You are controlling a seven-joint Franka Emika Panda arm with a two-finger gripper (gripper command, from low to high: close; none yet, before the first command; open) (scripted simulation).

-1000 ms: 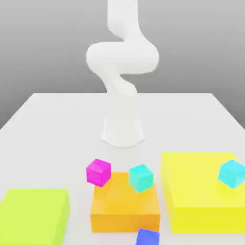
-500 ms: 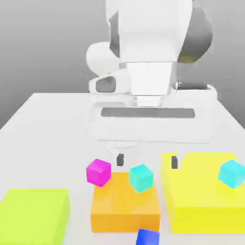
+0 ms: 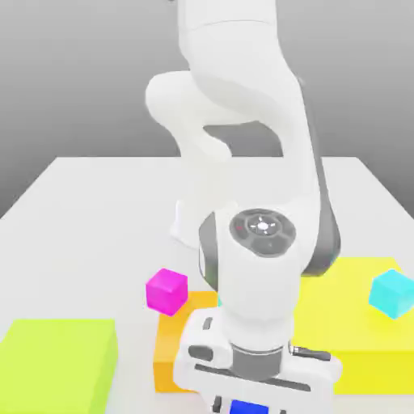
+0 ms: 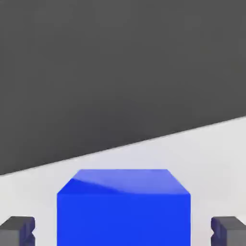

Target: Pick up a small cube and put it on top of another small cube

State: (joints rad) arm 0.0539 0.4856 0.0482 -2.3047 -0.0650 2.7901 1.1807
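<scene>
My pincer (image 4: 123,230) is spread wide, one dark fingertip (image 4: 17,230) on each side of the blue cube (image 4: 123,206) without touching it. The cube rests flat on the white table (image 4: 211,149), near its edge and just in front of the orange block (image 3: 174,348). It turns a flat face squarely toward my hand, and being a cube it has no long axis.

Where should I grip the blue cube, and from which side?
Grip the blue cube on its two opposite side faces, coming straight down from above. In the hand view its flat sides sit square between the open end effector fingertips, with a gap on each side.
</scene>
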